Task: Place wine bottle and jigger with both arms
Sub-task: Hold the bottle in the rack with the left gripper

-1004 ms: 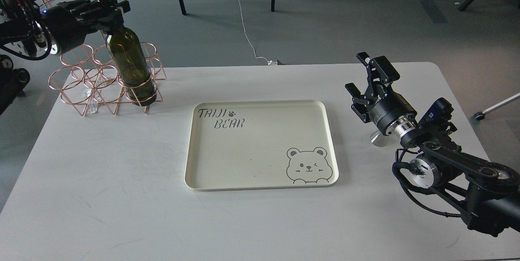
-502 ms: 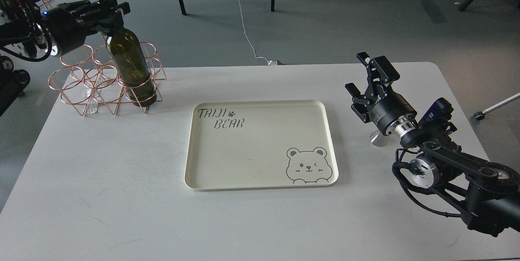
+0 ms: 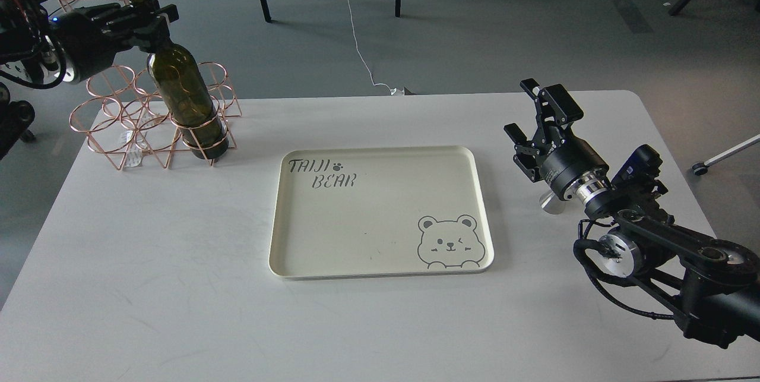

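Head view: a white counter (image 3: 178, 287) seen from above, arms coming in from both sides.
Near counter edge: bare surface, with only the thick black links of the right arm over the near right corner.
Tray: a cream rectangular tray (image 3: 380, 272) lies flat at the middle of the counter; nothing is in it. It carries printed "TAIJI BEAR" lettering at its far left corner and a bear face at its near right corner.
Right gripper: the right gripper (image 3: 534, 117) sits over the right side of the counter, well apart from the tray's right rim; its jaws are spread apart with nothing between them.
Jigger: the jigger (image 3: 551, 203) stands on the counter by the right edge, mostly hidden behind the right gripper's body; only a shiny silver cone shows below it. It is outside the tray.
Wire rack: a copper wire rack (image 3: 119, 132) of open rings stands at the far left corner of the counter.
Wine bottle: the wine bottle (image 3: 184, 100) stands in the rack's front right ring, tilted with its neck leaning left, its base down inside the wire.
Left gripper: the left gripper (image 3: 145, 13) reaches in over the rack; its jaws are clenched on the bottle's neck just under the mouth.
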